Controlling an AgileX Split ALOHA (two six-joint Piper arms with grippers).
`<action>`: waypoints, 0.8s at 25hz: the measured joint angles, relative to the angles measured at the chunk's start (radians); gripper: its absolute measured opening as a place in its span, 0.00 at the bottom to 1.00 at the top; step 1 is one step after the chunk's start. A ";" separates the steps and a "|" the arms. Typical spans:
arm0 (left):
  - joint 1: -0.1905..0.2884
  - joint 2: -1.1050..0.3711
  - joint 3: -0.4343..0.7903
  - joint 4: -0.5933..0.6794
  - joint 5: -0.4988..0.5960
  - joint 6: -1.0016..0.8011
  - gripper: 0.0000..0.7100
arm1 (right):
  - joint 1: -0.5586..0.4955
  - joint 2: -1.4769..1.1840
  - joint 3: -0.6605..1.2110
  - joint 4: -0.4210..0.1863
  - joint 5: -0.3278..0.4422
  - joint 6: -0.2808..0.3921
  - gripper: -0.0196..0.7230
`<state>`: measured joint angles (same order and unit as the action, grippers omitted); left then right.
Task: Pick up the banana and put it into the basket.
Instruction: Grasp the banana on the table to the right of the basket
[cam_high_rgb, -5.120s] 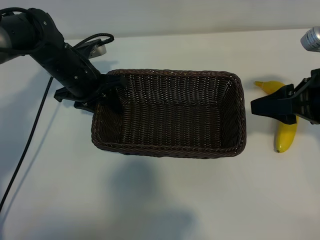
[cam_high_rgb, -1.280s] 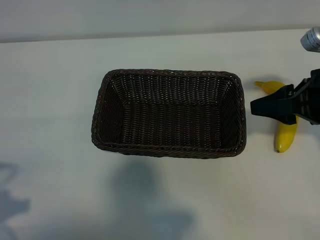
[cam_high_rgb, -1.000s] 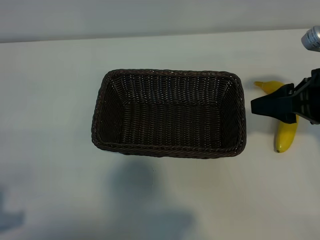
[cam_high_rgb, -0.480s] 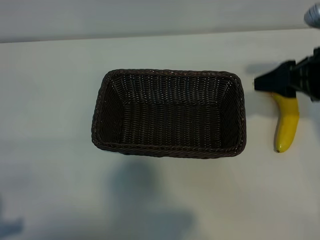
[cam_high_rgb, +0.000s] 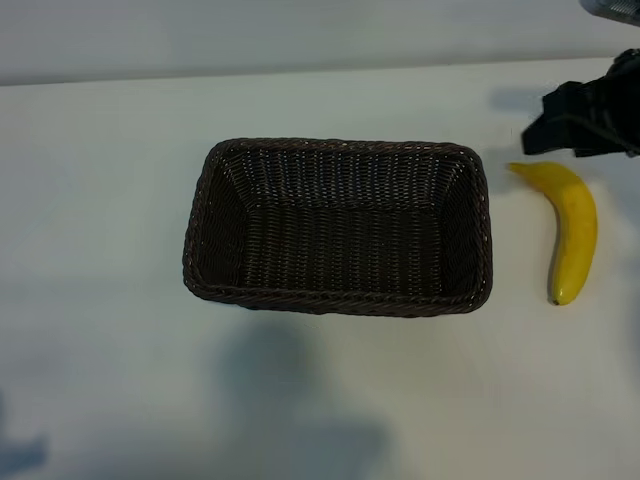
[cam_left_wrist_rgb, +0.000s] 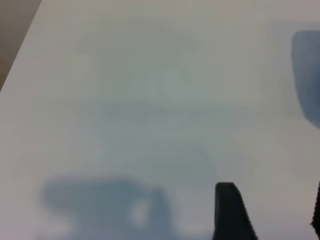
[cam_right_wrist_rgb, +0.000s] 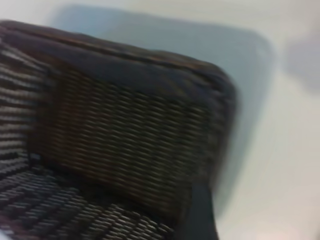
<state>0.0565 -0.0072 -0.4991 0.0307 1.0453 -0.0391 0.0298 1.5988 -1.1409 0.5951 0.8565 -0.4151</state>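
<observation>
The yellow banana (cam_high_rgb: 574, 225) lies flat on the white table, just right of the basket, with its stem end pointing towards the far side. The dark brown wicker basket (cam_high_rgb: 340, 144) sits mid-table with nothing in it. My right gripper (cam_high_rgb: 540, 125) hovers beyond the banana's stem end, open and holding nothing. In the right wrist view the basket fills the left and middle of the frame, with one dark finger (cam_right_wrist_rgb: 201, 215) in front of it. My left gripper (cam_left_wrist_rgb: 274, 212) is out of the exterior view. It hangs open over bare table, with both fingers showing, one only at the right edge.
A silver cylindrical part (cam_high_rgb: 612, 6) shows at the far right corner. The table's far edge (cam_high_rgb: 300, 76) runs behind the basket. A faint shadow (cam_high_rgb: 20, 450) lies at the near left corner.
My right gripper has moved off the banana towards the table's far side, uncovering the whole fruit. The banana and basket have stayed put.
</observation>
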 joint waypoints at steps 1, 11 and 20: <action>0.000 0.000 0.001 -0.001 0.000 0.000 0.61 | 0.000 0.011 -0.022 -0.064 0.023 0.053 0.83; 0.000 0.000 0.001 -0.001 0.000 0.000 0.61 | 0.051 0.020 -0.063 -0.484 0.199 0.415 0.83; 0.000 0.000 0.001 -0.001 0.000 -0.001 0.61 | 0.140 0.031 -0.064 -0.585 0.135 0.509 0.83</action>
<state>0.0565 -0.0072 -0.4983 0.0298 1.0453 -0.0400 0.1698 1.6295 -1.2049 0.0097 0.9918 0.0940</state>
